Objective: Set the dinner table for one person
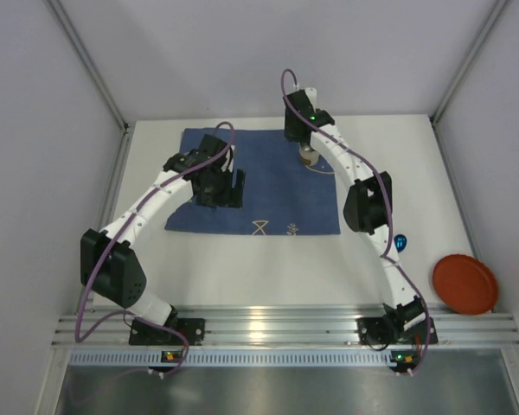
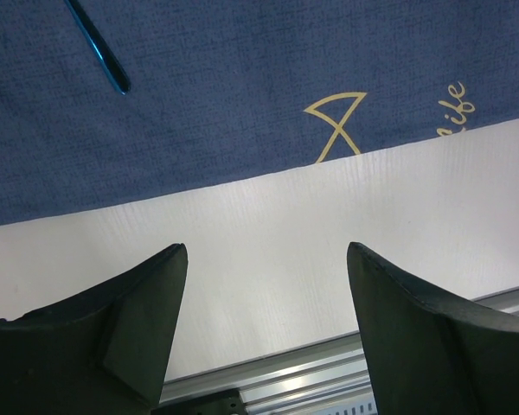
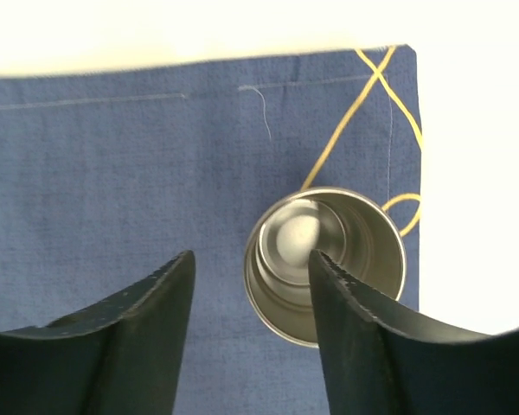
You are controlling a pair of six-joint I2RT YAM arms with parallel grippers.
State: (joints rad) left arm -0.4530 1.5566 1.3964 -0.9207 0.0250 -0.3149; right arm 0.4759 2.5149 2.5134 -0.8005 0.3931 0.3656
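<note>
Top external shows us the dinner table (image 1: 242,268), a wide white matte surface boxed in by pale grey walls (image 1: 52,130). A ribbed aluminium rail (image 1: 285,328) runs along its near edge. The table lies beneath both pincers and stretches past them on every side. A dark blue cloth mat (image 1: 277,199) lies flat on its far half, directly under the right pincer.

The left pincer (image 2: 266,251) is spread wide with nothing between its fingers. Bare white table sits right below its tips, and the mat's hem and a gold line drawing lie just ahead.

The left arm (image 1: 147,207) and right arm (image 1: 363,203) hide parts of the mat from above. In the left wrist view a slim blue handle (image 2: 99,47) lies on the mat ahead and left of the left pincer, cut off by the frame's top edge. Back along the right arm from its pincer sits a small shiny blue thing (image 1: 401,243), which we cannot identify.

A red plate (image 1: 464,284) lies flat near the table's right edge, well apart from the right pincer, its face plain.

The right pincer (image 3: 251,257) is spread and pinches nothing. A steel cup (image 3: 324,264) stands upright on the mat near its corner, just below the pincer. One finger covers part of the rim, though we cannot tell if it touches. Inside, only the polished bottom shows.
</note>
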